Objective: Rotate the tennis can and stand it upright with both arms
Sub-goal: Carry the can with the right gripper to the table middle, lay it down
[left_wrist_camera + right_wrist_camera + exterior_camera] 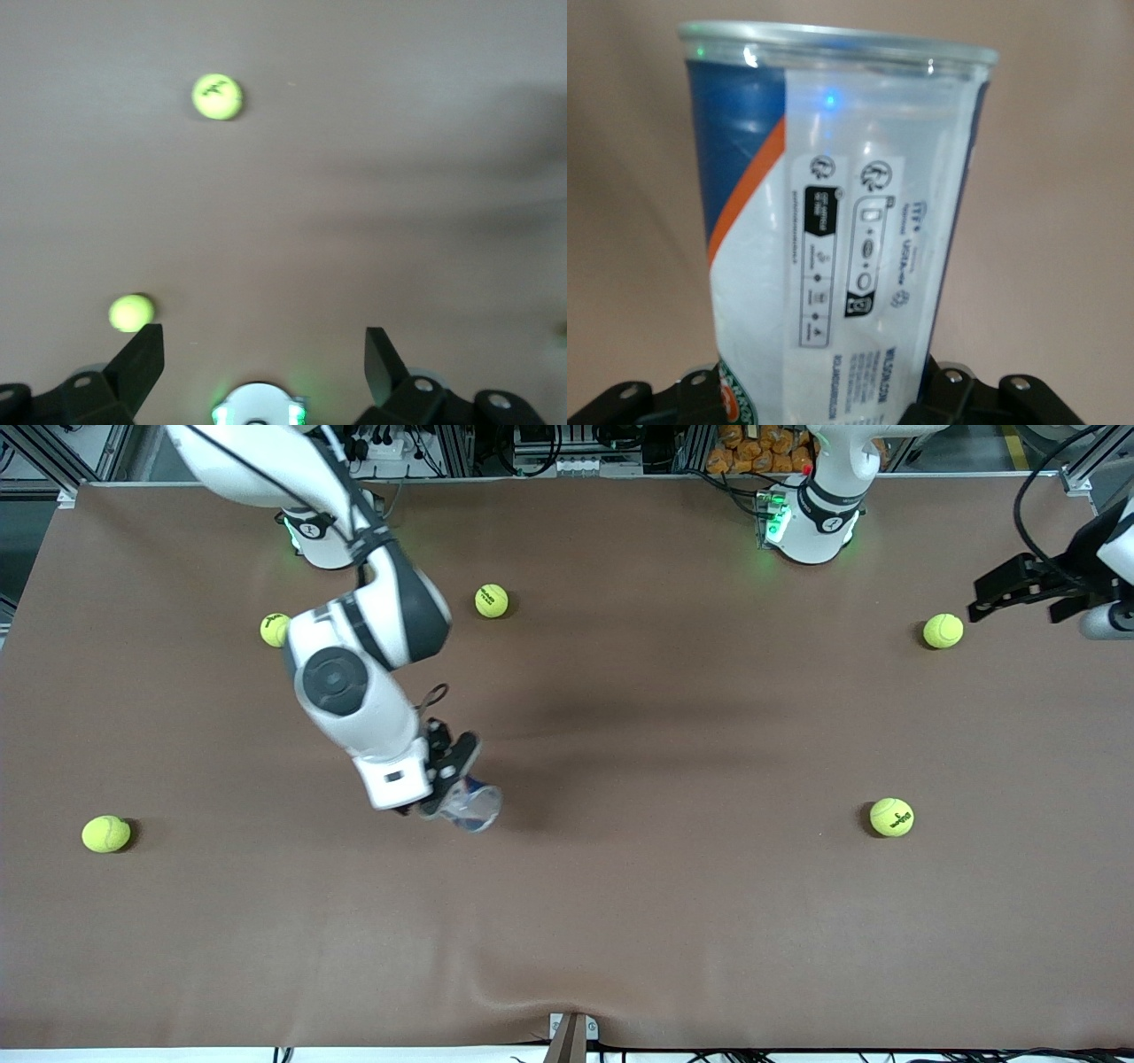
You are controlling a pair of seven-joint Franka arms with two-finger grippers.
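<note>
Big brown table [673, 921], with yellow tennis balls [891, 817] scattered well apart. Right arm [354, 691] reaching out from its base toward the middle of the table. Left arm [819, 500] waiting, its gripper [1005, 593] hanging open over the table's edge at the left arm's end, fingers [137, 363] spread wide, holding nothing.

Right gripper [447, 779] pinching the tennis can [474, 804] near its lower part, fingers pressed on both sides. Can well off the table.

To do it well: hold tight, turn slowly, set the bottom down flat, then let go gently.

Long side of the can pointing mostly up toward the camera, tipped a little, rim [833, 40] away from the gripper.
</note>
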